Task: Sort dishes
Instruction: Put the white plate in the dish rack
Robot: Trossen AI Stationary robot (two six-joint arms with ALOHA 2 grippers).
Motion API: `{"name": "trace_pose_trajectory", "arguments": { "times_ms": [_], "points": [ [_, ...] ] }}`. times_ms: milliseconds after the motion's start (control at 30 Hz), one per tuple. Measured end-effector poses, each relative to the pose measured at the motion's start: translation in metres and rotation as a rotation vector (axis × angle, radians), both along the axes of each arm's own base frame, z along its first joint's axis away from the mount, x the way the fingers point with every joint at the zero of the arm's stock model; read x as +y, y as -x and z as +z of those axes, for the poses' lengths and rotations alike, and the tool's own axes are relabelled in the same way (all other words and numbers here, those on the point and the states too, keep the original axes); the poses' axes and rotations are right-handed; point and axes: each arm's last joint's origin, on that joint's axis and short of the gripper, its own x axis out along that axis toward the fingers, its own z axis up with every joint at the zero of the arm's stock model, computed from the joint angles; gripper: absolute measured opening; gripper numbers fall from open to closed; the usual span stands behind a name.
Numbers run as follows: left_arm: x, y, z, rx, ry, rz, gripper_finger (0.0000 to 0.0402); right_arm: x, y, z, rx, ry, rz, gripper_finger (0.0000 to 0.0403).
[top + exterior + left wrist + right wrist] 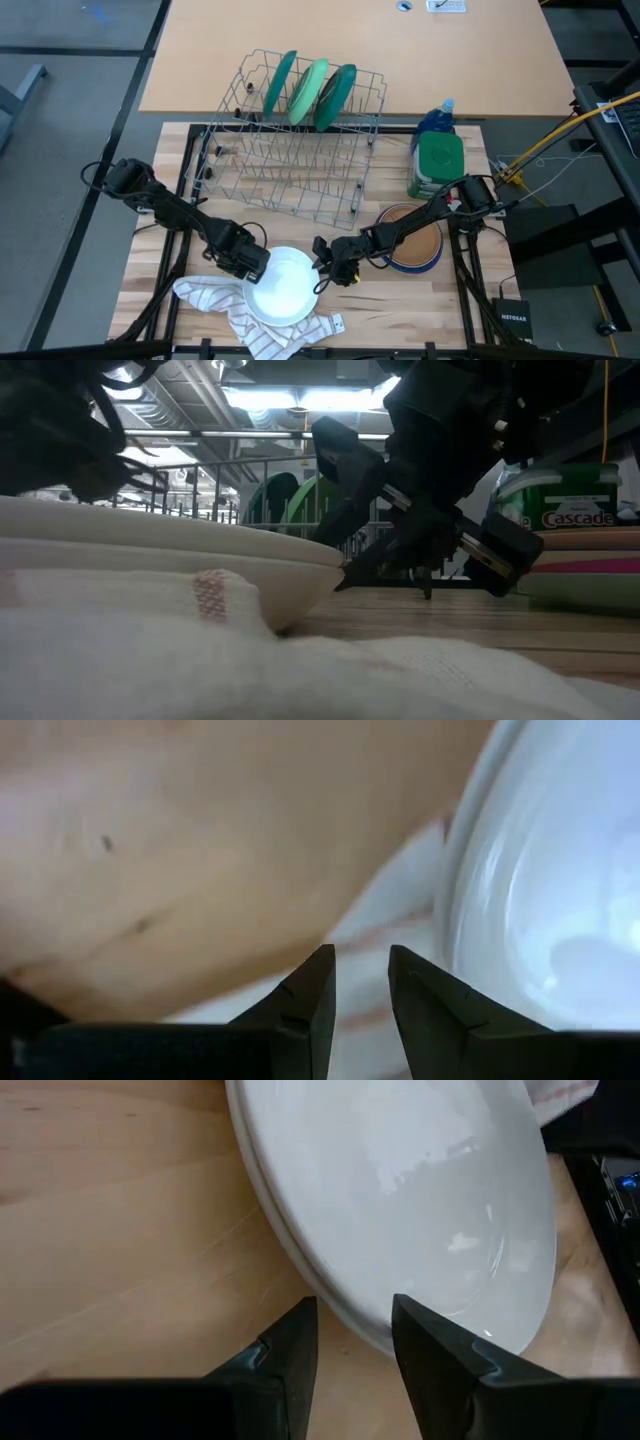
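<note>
At the front of the wooden table (pixel 160 300), a stack of white plates (pixel 282 287) sits partly on a white striped cloth (pixel 215 297). The left gripper (pixel 255 268) is down at the left edge of the white plates, and its fingers (pixel 313 1005) have only a narrow gap between them, with nothing in it. The right gripper (pixel 325 272) is at the right edge of the same stack. Its fingers (pixel 290 1355) are a little apart, just beside the rim, and they hold nothing yet. Behind them stands a wire rack (pixel 300 150) with three green plates (pixel 310 90) standing up in it. More dishes, a brown plate (pixel 400 222) on a blue one (pixel 425 260), lie under the right arm, near a green-lidded container (pixel 438 165). It looks like the right gripper is about to pinch the plate rim. That could go wrong. The rim is thin and smooth, so the fingers may slide off. The top plate sits close on the one below, so both may come up together, or the lower one may drop. The cloth is soft and bumpy, so the stack may tip or slide when pushed. The two grippers are near each other and could bump.
</note>
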Motion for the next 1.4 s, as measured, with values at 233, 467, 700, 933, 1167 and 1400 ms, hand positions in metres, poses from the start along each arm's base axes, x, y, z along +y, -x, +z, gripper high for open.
{"name": "trace_pose_trajectory", "arguments": {
  "times_ms": [233,467,700,933,1167,1400],
  "points": [
    [-0.0067,0.0031,0.007,-0.005,0.072,0.012,0.0088,0.0,0.0,-0.0001,0.001,0.0,0.0,0.0133],
    [-0.008,0.0027,0.0069,-0.004,0.054,0.072,0.0088,0.0,0.0,0.0002,-0.001,-0.001,0.0,0.0133],
    [-0.0084,-0.0019,0.0072,-0.063,0.025,0.11,0.0088,0.0002,0.0,0.0003,-0.001,-0.001,0.001,0.0133],
    [-0.0081,-0.0025,0.0072,-0.066,0.013,0.143,0.0088,0.0002,0.0,0.0004,-0.001,-0.001,0.001,0.0133],
    [-0.0074,-0.003,0.0069,-0.074,-0.014,0.179,0.0088,0.0002,0.0,0.0003,-0.001,-0.002,0.001,0.0133],
    [-0.0069,-0.0033,0.0067,-0.076,-0.029,0.211,0.0088,0.0002,0.0,0.0005,-0.001,-0.002,0.001,0.0133]
  ]
}}
